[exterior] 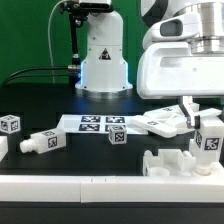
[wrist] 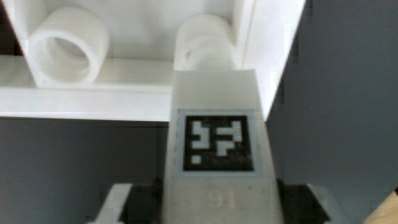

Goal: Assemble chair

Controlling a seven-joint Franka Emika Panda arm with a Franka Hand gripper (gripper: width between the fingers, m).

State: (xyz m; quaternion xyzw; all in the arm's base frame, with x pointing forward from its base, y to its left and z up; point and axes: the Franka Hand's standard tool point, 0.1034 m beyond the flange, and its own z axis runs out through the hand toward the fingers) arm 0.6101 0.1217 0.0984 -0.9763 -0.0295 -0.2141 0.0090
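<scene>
Pincer grips a tagged leg upright beside the part-built chair at the worktop's near edge; farther back a slab, peg and cube lie loose, so most of the assembly appears left to do

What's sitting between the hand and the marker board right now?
A flat tagged slab lies there, in the exterior view, between the marker board and the hand gripping a white block.
</scene>
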